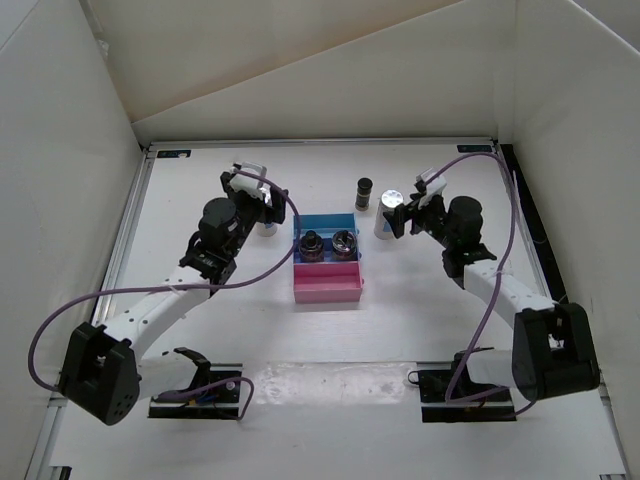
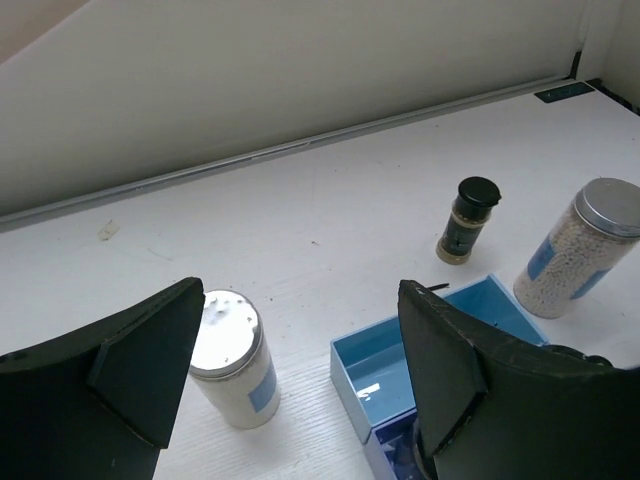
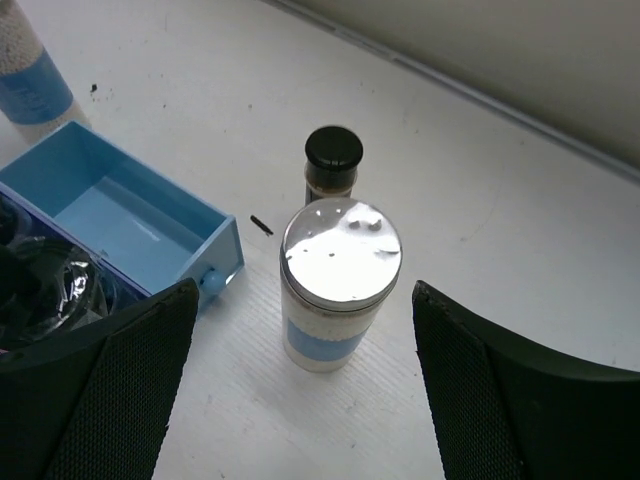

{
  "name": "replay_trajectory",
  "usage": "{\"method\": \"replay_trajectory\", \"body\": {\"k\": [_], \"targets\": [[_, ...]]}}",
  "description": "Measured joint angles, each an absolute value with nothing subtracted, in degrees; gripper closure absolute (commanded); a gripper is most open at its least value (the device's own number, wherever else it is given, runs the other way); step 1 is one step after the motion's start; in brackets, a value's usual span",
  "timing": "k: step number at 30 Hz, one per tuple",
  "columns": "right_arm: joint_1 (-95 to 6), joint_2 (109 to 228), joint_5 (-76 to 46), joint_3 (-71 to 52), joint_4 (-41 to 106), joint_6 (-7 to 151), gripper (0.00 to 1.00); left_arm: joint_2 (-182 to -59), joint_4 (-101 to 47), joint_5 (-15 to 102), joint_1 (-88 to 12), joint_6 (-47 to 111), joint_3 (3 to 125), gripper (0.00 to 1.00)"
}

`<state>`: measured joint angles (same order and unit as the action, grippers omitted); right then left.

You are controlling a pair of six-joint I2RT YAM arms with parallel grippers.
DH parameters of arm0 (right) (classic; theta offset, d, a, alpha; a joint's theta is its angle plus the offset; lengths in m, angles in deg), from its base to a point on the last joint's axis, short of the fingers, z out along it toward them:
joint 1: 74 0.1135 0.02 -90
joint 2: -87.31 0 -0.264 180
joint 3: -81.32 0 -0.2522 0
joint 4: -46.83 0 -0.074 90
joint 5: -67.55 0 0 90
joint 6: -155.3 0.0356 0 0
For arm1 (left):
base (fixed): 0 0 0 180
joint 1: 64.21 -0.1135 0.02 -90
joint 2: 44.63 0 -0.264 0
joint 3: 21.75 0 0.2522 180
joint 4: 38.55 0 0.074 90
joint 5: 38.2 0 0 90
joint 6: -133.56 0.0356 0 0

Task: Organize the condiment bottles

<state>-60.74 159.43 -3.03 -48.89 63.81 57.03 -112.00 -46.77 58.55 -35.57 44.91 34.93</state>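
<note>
A white shaker with a silver lid (image 2: 228,360) stands left of the rack, between my open left gripper's (image 2: 300,330) fingers, close to the left finger (image 2: 120,390). In the top view this gripper (image 1: 255,195) partly hides it. A second white shaker (image 3: 338,285) stands right of the rack, between the fingers of my open right gripper (image 3: 305,300), untouched; the top view shows that gripper (image 1: 410,212) beside the shaker (image 1: 388,212). The slim dark bottle (image 1: 364,193) stands behind it. Two clear jars with dark tops (image 1: 312,245) (image 1: 344,242) sit in the rack's middle tier.
The stepped rack has an empty blue back tier (image 1: 325,226) and a pink front tier (image 1: 328,288). White walls enclose the table on the left, back and right. A small dark speck (image 3: 261,226) lies between the rack and the dark bottle.
</note>
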Motion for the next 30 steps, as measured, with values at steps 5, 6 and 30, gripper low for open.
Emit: {"method": "replay_trajectory", "body": {"k": [5,6,30], "targets": [[-61.1,165.3,-2.1,-48.5,65.0,58.8,0.1,-112.0,-45.7,57.1,-38.2,42.8,34.9,0.11],[-61.3,166.5,-1.8,-48.1,65.5,59.2,0.1,-112.0,-45.7,56.9,-38.5,42.5,34.9,0.11],[-62.7,180.6,2.2,-39.7,72.5,64.3,0.58,-115.5,-46.6,55.1,-41.8,40.1,34.9,0.11]]}}
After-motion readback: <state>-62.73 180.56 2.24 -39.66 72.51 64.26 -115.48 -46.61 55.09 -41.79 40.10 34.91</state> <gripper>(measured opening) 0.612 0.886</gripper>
